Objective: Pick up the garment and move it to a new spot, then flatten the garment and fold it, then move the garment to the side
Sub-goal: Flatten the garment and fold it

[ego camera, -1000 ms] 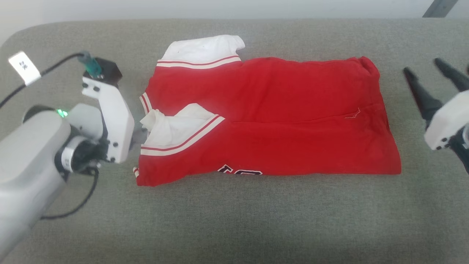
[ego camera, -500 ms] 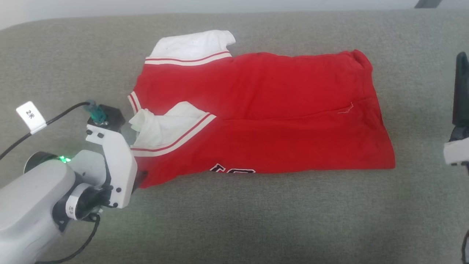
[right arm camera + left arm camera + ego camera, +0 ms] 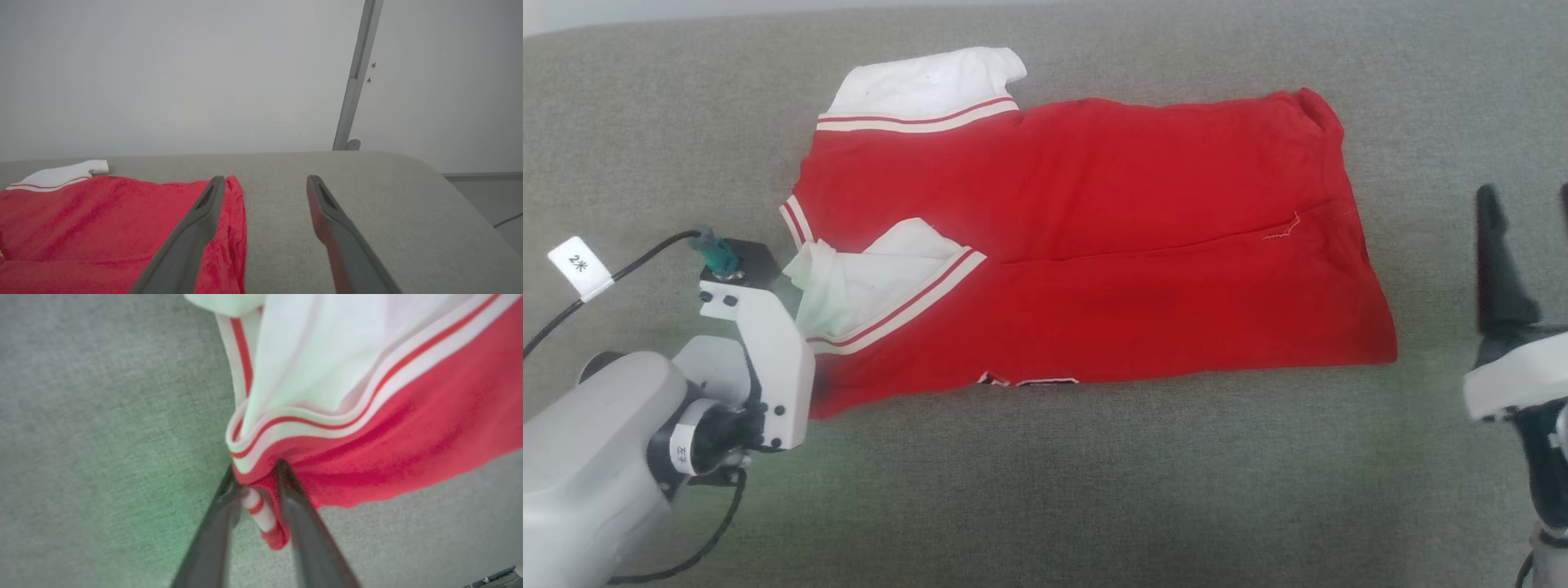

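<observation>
Noting the garment [image 3: 1094,245] first: it is lying folded lengthwise across the middle of the grey padded surface [image 3: 1045,490], with the sleeve end pointing to my left and the hem end to my right. One white sleeve [image 3: 923,86] is sticking out at the far left corner, and the other white sleeve [image 3: 882,282] is lying folded over the red cloth near the left edge. A sliver of dark-outlined lettering [image 3: 1029,380] is peeking out along the near fold. My left gripper [image 3: 255,473] is sitting at the near left corner of the shirt. In the left wrist view its two dark fingers [image 3: 304,531] are bracketing that corner, with red cloth bunching between the tips and touching both, and a bit of striped trim [image 3: 258,508] is hanging in the gap lower down. I cannot tell whether the jaws are actually squeezing the cloth or only standing around it. My right gripper [image 3: 1527,192] is hovering just beyond the hem end, apart from the cloth, with its jaws standing wide and nothing between them. In the right wrist view one right finger [image 3: 196,228] is overlapping the red hem edge. A black cable [image 3: 629,265] with a white tag [image 3: 578,267] is running to my left wrist. A pale wall [image 3: 163,81] and a grey metal post [image 3: 355,81] are standing behind the surface.
</observation>
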Robot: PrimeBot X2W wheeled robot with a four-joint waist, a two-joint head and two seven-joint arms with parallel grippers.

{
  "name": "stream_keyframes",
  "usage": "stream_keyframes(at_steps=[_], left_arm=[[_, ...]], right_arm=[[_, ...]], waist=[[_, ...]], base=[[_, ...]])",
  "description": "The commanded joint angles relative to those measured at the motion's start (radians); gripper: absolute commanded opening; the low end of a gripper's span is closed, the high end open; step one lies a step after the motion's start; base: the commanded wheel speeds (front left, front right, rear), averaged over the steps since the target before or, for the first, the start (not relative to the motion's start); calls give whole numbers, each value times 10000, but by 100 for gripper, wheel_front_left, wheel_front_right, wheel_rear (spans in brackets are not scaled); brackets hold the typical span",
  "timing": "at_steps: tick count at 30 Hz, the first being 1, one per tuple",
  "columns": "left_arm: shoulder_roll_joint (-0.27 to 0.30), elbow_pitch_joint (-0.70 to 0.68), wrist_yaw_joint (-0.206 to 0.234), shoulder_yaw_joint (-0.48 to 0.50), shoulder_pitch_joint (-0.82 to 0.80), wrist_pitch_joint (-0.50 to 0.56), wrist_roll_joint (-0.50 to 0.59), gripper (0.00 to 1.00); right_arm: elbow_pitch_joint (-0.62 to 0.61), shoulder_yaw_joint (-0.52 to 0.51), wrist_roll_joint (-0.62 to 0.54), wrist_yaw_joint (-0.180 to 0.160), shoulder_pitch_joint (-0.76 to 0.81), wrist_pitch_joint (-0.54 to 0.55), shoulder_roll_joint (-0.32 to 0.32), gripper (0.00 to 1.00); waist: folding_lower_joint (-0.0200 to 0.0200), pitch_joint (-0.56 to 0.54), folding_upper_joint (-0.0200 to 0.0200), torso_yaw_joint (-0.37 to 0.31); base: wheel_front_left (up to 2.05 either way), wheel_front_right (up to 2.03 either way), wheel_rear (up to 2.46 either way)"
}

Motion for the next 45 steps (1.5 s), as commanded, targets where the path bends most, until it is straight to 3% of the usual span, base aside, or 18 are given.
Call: stream_keyframes(at_steps=[1, 12, 22, 23, 24, 29, 36, 45], left_arm=[[-320, 247, -73, -310, 356, 4, -20, 0], [-977, 693, -598, -447, 81, -287, 142, 0], [-1397, 888, -842, -583, -61, -396, 268, 0], [-1422, 907, -856, -587, -56, -416, 268, 0], [-1450, 928, -873, -589, -50, -436, 271, 0], [-1411, 1030, -959, -591, 43, -427, 186, 0], [-905, 588, -825, -482, 30, -117, 60, 0], [265, -1273, -9, -410, 100, 419, 231, 0]], right_arm=[[26, 128, 129, -15, 112, 215, -85, 100], [1481, 805, 1614, -13, 39, 4001, -1080, 100], [3245, 1509, 2313, -9, -571, 5734, -1795, 100], [3348, 1690, 2332, -7, -610, 5844, -1885, 37], [3465, 1791, 2351, -7, -633, 5921, -1919, 0], [3621, 2021, 2423, -15, -747, 6266, -2288, 0], [3090, 1961, 2604, -17, -757, 6421, -2777, 0], [1865, 1897, 2961, -17, -169, 7193, -3499, 0]], waist=[[0, 16, -1, 7], [0, 204, -1, 398], [0, 374, -1, 784], [0, 383, -1, 804], [0, 387, -1, 825], [0, 260, -1, 899], [0, -74, -1, 912], [0, -499, -1, 936]], base=[[0, 0, 0], [0, 0, 0], [0, 0, 0], [0, 0, 0], [0, 0, 0], [0, 0, 0], [0, 0, 0], [0, 0, 0]])
